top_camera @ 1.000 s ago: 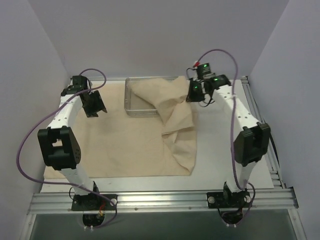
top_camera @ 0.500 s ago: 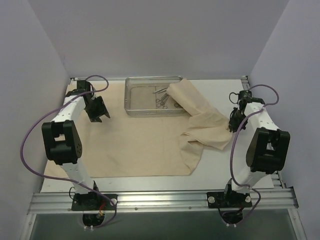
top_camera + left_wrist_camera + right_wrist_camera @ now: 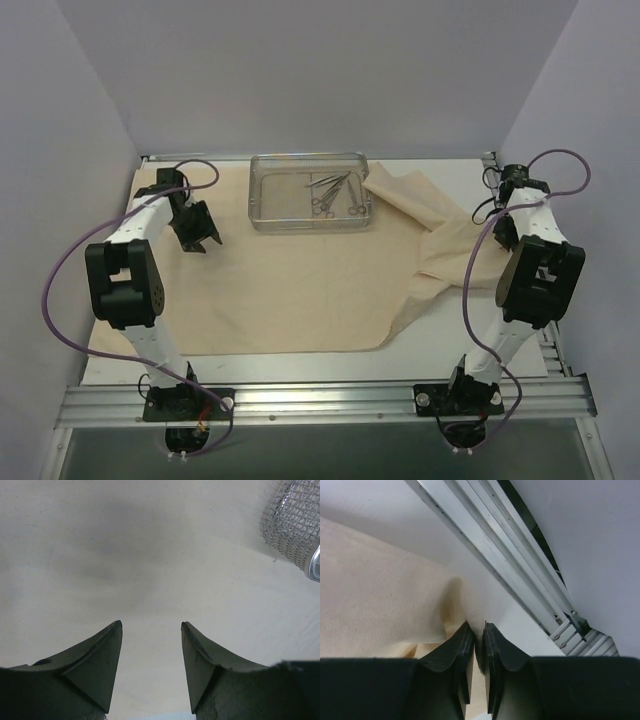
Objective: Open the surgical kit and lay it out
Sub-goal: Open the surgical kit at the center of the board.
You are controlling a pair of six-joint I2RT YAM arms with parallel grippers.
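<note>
**Right pincer closed on the cloth edge, left pincer open above the flat wrap**

In the right wrist view the right pincer (image 3: 479, 626) fills the lower middle of the frame. Its two dark jaws stand almost together, with only a thin slit between them. A strip of beige shows low in that slit, so it grips the edge of the cloth wrap (image 3: 375, 595), which spreads over the left part of the frame. Behind the tips lies a bare strip of white tabletop (image 3: 485, 597), and then an aluminium rail (image 3: 485, 545) that runs from upper left to lower right.

In the left wrist view the left pincer (image 3: 151, 624) is open, with a clear gap between the jaws and nothing inside it. Under it there is only flat cloth; I cannot tell if the tips touch it.

In the top view the wrap covers the middle of the tabletop, with its near edge parallel to the bottom of the frame. The right side of the wrap is gathered into a long ridge that climbs from the lower middle toward the right edge.

Farther back, in the upper middle, the tray (image 3: 256, 192) rests on the cloth with its long axis going left to right. The metal instruments (image 3: 335, 193) lie in its right half. They are slanted from lower left to upper right, and the ring handles seem to be on the near side. Their number is too small to tell.
</note>
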